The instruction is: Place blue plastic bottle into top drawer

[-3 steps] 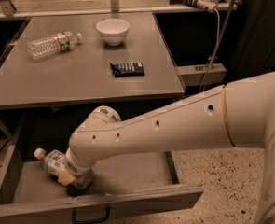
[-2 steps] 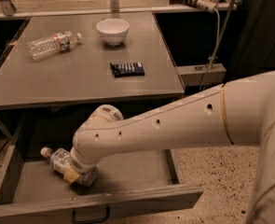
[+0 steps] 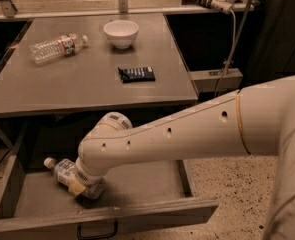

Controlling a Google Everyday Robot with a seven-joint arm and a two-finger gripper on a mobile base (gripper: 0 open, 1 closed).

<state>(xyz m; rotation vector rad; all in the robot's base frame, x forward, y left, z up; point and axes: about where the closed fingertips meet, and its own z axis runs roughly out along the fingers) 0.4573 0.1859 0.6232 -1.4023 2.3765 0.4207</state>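
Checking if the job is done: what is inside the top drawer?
The blue plastic bottle lies on its side in the top drawer, cap to the left, with the gripper at it. The arm hides the bottle's base end.

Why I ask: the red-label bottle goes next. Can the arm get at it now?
Probably, once it lifts out: the hand is down in the top drawer at the blue plastic bottle, while the red-label bottle lies uncovered on the tabletop.

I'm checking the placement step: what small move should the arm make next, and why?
Probably keep opening: the gripper is already letting go of the blue plastic bottle lying low inside the open top drawer, seemingly on its floor, so releasing would finish the placement.
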